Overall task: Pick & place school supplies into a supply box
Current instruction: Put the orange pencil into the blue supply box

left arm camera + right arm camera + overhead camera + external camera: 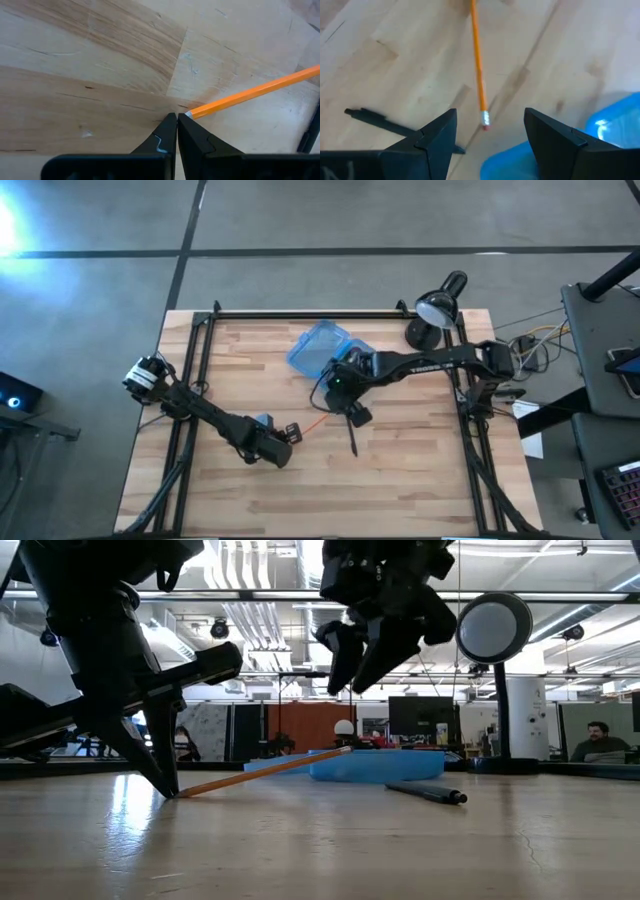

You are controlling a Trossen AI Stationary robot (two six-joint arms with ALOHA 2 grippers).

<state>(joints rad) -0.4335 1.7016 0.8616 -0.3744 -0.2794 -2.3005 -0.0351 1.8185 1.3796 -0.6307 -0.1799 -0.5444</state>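
Observation:
An orange pencil [313,422] slants up from the table; in the low view the pencil [260,772] rises toward the blue supply box [375,765]. My left gripper [292,432] is shut at the pencil's low end. My right gripper [350,408] hangs open above the raised eraser end [484,121]; its fingers stand on either side of that end and touch nothing. A black pen [352,438] lies flat on the wood near the right gripper. The supply box [322,348] lies open on the table's far half. Other supplies are out of view. My left gripper [176,117] pinches the orange pencil by its very end [192,113], only at the free ends of the fingers [165,780]. The fingers come from above, pointing down and slightly slanted. That end is at the table top; the rest of the pencil tilts up, its eraser end in the air.
A black desk lamp [435,310] stands at the table's far right corner, its round head [495,630] facing the low camera. Black frame rails run along the table's left, right and far edges. Bare wood lies toward the near edge. A person sits in the room beyond the table.

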